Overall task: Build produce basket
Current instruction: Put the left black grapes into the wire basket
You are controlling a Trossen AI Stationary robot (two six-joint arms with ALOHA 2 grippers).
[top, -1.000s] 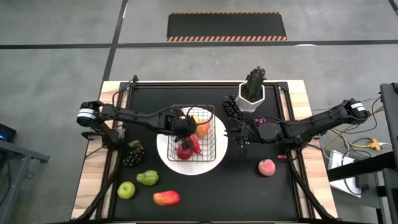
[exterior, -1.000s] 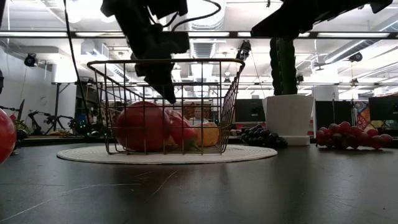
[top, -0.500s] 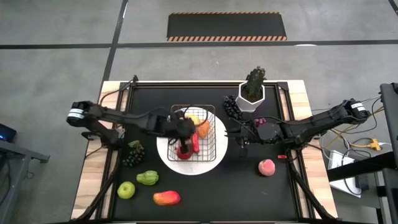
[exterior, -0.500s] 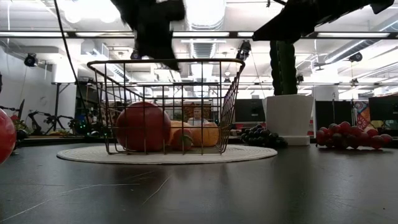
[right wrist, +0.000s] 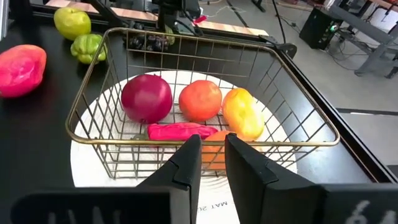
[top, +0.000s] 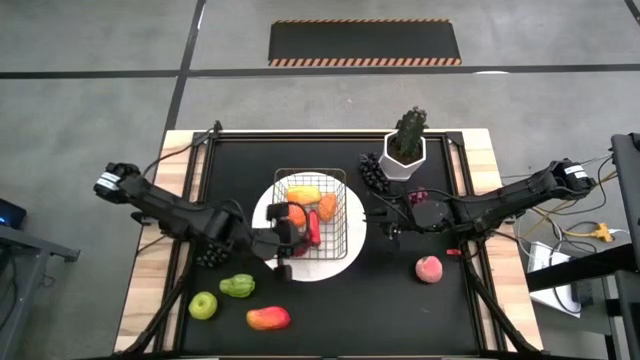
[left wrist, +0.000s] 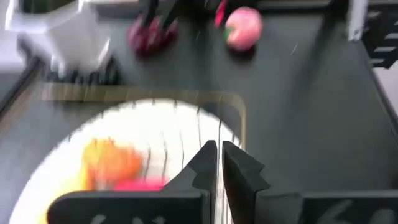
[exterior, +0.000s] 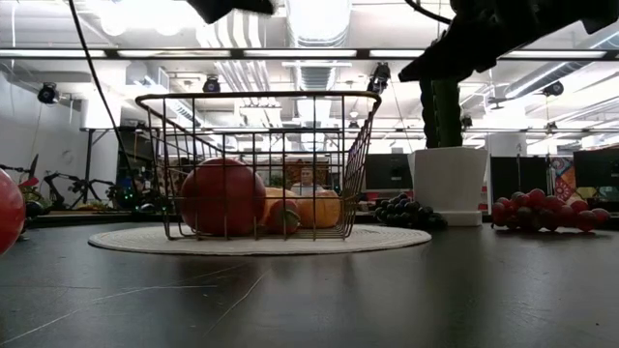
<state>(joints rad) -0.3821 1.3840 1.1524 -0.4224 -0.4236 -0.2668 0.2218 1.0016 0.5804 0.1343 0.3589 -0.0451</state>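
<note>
Left gripper (top: 281, 262) hung over the near-left rim of the basket (top: 345, 212), fingers nearly together and empty. Right gripper (top: 387, 232) waited just right of the basket, fingers nearly shut too, nothing held.

Table (top: 450, 310) black. Round white plate (top: 338, 267) at centre carried the wire basket. Potted plant (top: 406, 145) stood far right of it.

Inside the basket, per right wrist view: red apple (right wrist: 147, 98), two orange (right wrist: 199, 99) fruits, yellow mango (right wrist: 242, 113), red chili (right wrist: 180, 130) lying flat near the front wall.

Loose produce, near left: dark grapes (top: 214, 247) beside the left arm, green pepper (top: 237, 286), green apple (top: 203, 305), red-yellow mango (top: 267, 318). All of these lay nearer and to the left of the left gripper, so that arm looked better placed for them. The red-yellow mango's long axis ran left-right. Peach (top: 429, 268) sat near right, just nearer than the right gripper, so that arm was closer to it. Second dark grape bunch (top: 372, 172) lay beside the plant pot; red grapes (exterior: 542, 210) farther right.

Judged partway done: five pieces in, seven still out.
</note>
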